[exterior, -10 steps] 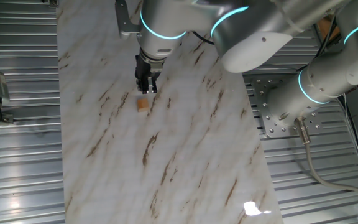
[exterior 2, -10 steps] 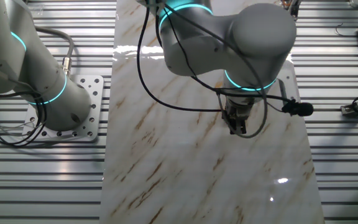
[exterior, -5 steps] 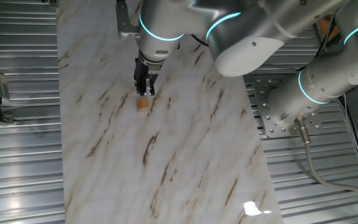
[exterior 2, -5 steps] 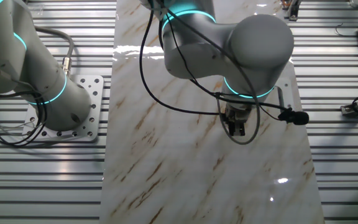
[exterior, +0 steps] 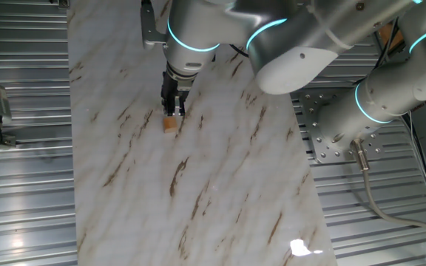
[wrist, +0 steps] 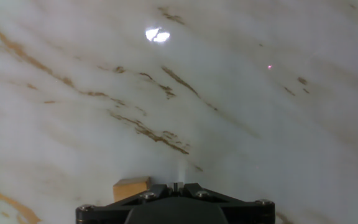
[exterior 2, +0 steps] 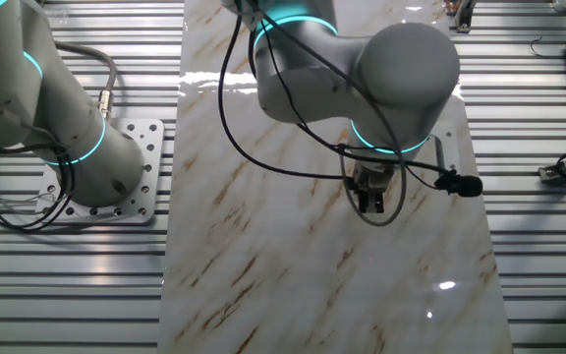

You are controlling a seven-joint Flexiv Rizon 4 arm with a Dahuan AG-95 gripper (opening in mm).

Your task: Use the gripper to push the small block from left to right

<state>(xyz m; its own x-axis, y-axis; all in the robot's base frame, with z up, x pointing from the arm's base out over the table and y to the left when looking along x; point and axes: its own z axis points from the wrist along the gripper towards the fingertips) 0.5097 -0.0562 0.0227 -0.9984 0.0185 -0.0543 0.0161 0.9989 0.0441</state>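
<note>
The small block [exterior: 170, 123] sits on the marble tabletop [exterior: 220, 192], in its upper left part as one fixed view shows it, and it has not budged from where it lay a second ago. In the hand view the small block [wrist: 132, 188] peeks out just left of the black tool body, low in the frame, a tan face against the white stone. The gripper [exterior: 172, 111] has come down and in: a second ago there was a clear strip of marble between its tip and the cube, half a second ago less, and now the black fingers stand right at the block's upper edge, touching or a hair short of it; I cannot tell which. The fingers look drawn close together, with nothing between them. In the other fixed view the gripper [exterior 2: 371, 203] has slid slightly left under the bulky wrist, and the block is hidden behind it there.
</note>
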